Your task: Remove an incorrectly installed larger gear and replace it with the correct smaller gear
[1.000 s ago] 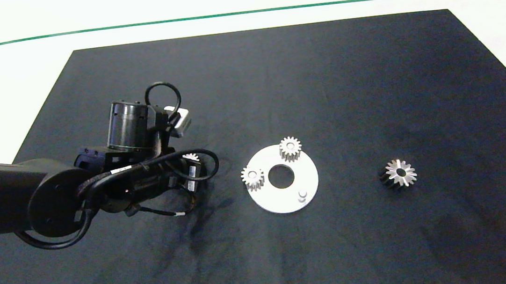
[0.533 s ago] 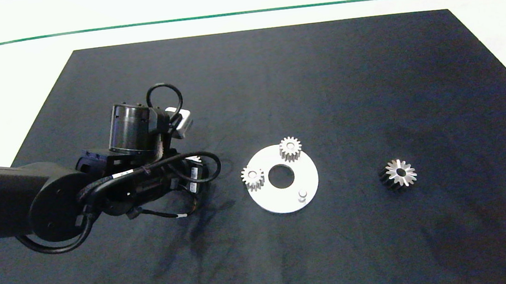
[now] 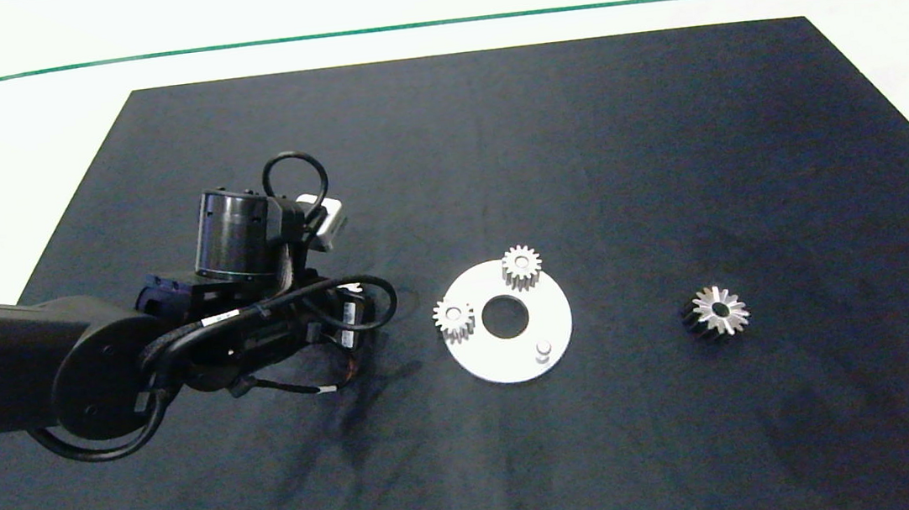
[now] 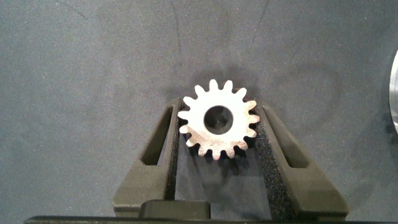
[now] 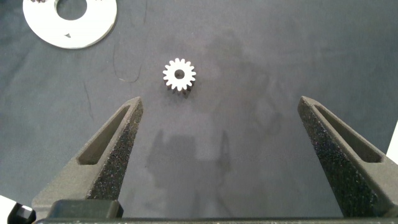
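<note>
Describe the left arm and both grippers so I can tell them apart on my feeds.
Left arm: matte black, round joint, looped black cables, dark metal cylinder. Left gripper and right gripper: dark grey tapered fingers with slots and rough black pads.

I see bare mat (image 3: pixel 623 170) between the disc (image 3: pixel 550 318) and the larger gear (image 3: pixel 716 313). Two mounted gears (image 3: pixel 522 266) crowd the disc's far and left rim; its peg (image 3: pixel 543 350) stands unobstructed.

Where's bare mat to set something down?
Free: black mat beyond the white disc, and between disc and star-toothed larger gear. Crowded: disc's left, where the left gripper grips the smaller gear.
</note>
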Robot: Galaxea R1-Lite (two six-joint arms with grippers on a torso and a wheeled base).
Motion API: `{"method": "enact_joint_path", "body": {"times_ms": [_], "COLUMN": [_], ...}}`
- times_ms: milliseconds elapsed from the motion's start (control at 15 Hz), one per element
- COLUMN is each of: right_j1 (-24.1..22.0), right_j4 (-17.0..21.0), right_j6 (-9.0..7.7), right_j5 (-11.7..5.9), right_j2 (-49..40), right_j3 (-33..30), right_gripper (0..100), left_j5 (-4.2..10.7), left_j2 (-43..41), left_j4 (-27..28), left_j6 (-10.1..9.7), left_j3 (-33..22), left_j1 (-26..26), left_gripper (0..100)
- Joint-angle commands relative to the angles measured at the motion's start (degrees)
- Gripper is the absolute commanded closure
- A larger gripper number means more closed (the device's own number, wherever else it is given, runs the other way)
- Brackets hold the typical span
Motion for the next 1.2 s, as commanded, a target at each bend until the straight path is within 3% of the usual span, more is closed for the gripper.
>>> {"method": "enact_joint_path", "body": {"times_ms": [67,733,1133,1200], "right_j1": [0.02,0.02,0.02,0.02], "right_j4": [0.04,0.04,0.13,0.13], "right_j6": [-0.1,-0.1,-0.1,-0.1], "right_j5": [-0.01,-0.1,-0.1,-0.1], "right_j2": [0.05,0.05,-0.74,-1.35], "right_j3": [-0.02,-0.11,0.42,0.69], "right_gripper": [0,0,0,0], "left_j5": [0.09,0.0,0.18,0.88], "left_j2": [-0.24,-5.16,-13.33,-14.21], "left_j4": [-0.03,0.58,5.42,5.42], "left_j6": [0.04,-0.05,-0.31,-0.31], "left_j3": [-0.2,-0.11,3.05,3.84], "left_j1": [0.05,-0.91,-8.91,-10.41], "left_gripper": [84,84,84,84]}}
